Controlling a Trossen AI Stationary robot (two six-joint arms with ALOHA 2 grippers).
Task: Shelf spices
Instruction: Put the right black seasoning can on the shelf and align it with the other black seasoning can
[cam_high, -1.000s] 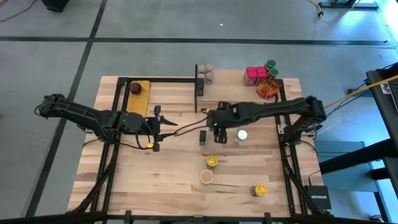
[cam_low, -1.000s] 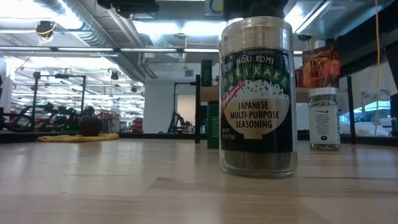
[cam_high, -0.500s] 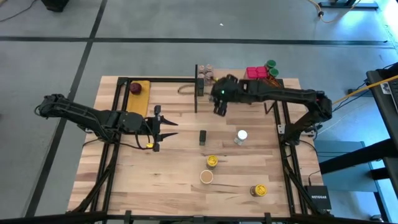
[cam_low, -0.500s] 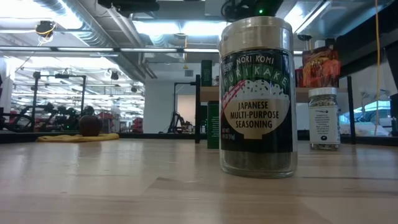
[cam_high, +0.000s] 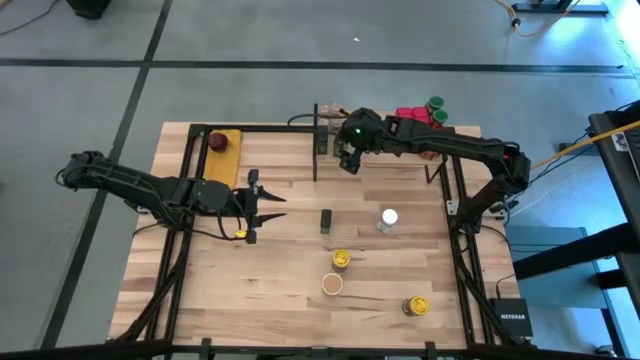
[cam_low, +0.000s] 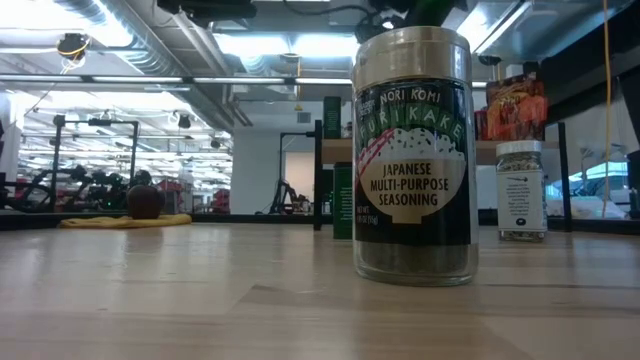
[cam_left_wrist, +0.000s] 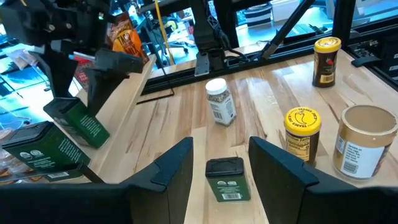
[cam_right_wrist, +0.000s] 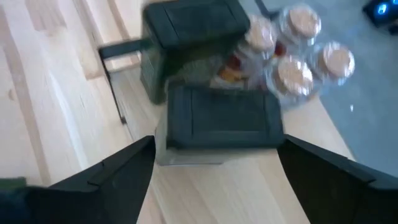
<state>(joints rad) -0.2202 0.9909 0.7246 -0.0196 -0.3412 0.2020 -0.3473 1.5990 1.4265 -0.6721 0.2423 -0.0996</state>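
Observation:
My right gripper (cam_high: 347, 161) is at the left end of the shelf (cam_high: 385, 147), a pale board on a black frame, and is open around a dark rectangular tin (cam_right_wrist: 217, 121). A second tin (cam_right_wrist: 191, 25) stands on the shelf just beyond, beside several tan-lidded jars (cam_right_wrist: 297, 56). My left gripper (cam_high: 268, 205) hovers open over the table's left half. A third tin (cam_left_wrist: 225, 179) stands upright on the tabletop ahead of its fingers, apart from them. Loose jars stand on the table: white-lidded (cam_high: 388, 217), yellow-lidded (cam_high: 341, 260), tan-lidded (cam_high: 332, 284). My right gripper has the tin between its two open fingers, one on each narrow side (cam_right_wrist: 163, 134), coming from above and pointing down. In the left wrist view the tin (cam_left_wrist: 84, 124) is between the fingers, seen against the shelf board. I cannot tell whether its lower end touches the board.
Red boxes (cam_high: 409, 119), green-lidded jars (cam_high: 436, 104) and an orange packet (cam_low: 515, 105) fill the shelf's right end. A dark red round thing lies on a yellow pad (cam_high: 226, 141) at the far left. Another yellow jar (cam_high: 415, 306) stands near the front edge. The furikake jar (cam_low: 415, 160) is close to the low camera.
My right gripper has swung from the table's middle toward the far edge, first fast and then slower, and now stands at the shelf's left end open around the tin. The tin on the table and the loose jars have not moved.

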